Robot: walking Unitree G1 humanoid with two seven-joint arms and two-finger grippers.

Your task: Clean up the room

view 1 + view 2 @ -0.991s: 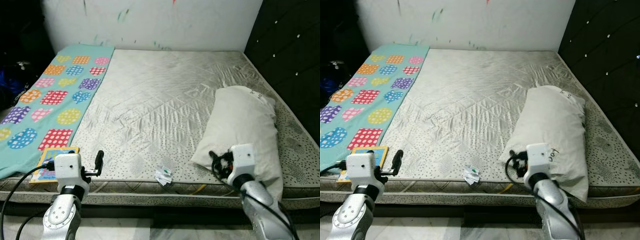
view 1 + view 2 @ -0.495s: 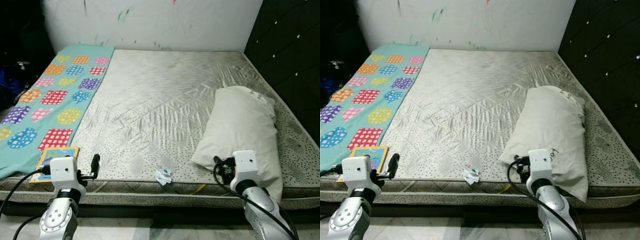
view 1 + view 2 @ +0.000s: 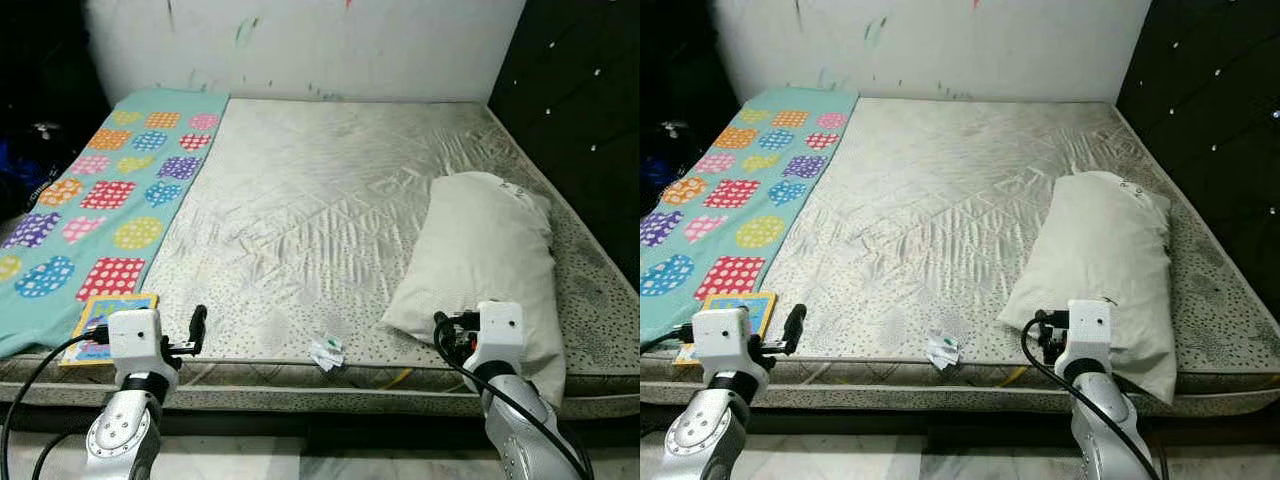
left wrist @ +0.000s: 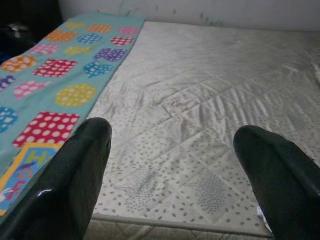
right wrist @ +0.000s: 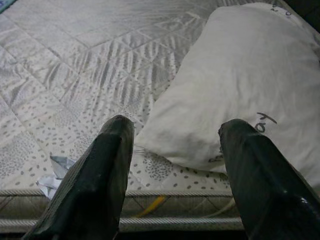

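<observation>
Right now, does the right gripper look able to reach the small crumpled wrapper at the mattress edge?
Probably yes: the open right gripper faces the bed, nothing lies between it and the crumpled wrapper.

I saw a crumpled white wrapper (image 3: 327,351) lying at the mattress (image 3: 330,190) front edge, a white pillow (image 3: 487,260) slanted along its right side, and a picture book (image 3: 103,322) on the patterned sheet (image 3: 95,200).

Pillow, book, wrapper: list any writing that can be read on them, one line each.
Pillow: handwritten dark marks near its lower edge, ending in what looks like "ay"; the rest is hidden behind a finger.
Pillow's far corner: more dark marks, too small to read.
Book on the polka-dot blanket: cover lettering too blurred.
Crumpled wrapper: unreadable.
</observation>
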